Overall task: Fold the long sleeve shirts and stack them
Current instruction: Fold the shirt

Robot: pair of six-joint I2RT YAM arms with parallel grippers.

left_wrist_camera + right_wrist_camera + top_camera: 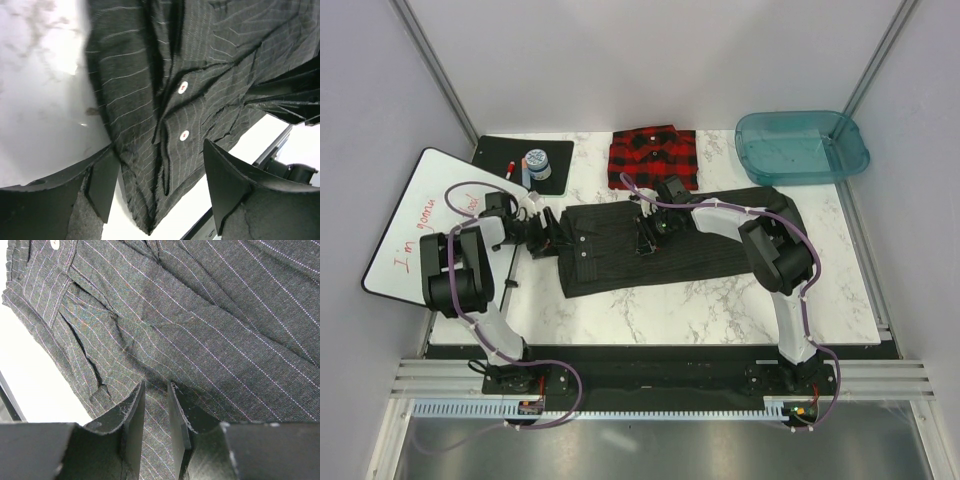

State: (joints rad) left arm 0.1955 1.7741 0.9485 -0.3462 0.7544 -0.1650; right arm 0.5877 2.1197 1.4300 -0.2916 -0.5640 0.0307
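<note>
The dark pinstripe shirt point(710, 250) lies spread flat across the middle of the table, its button placket toward the left. My left gripper point(552, 237) is at its left edge. In the left wrist view it point(160, 150) is open, jaws wide apart, astride the shirt's point(210, 60) edge below two white buttons. My right gripper point(645, 238) rests on the shirt's middle. In the right wrist view it point(156, 385) is nearly closed, its fingers a little apart over the cloth point(200, 315). The red-and-black plaid shirt point(653, 158) lies folded at the back centre.
A teal plastic tub point(800, 145) stands at the back right. A black mat point(550, 150) with a small blue-lidded jar point(536, 163) and a marker is at the back left. A whiteboard point(415, 225) overhangs the left edge of the marble table point(670, 315).
</note>
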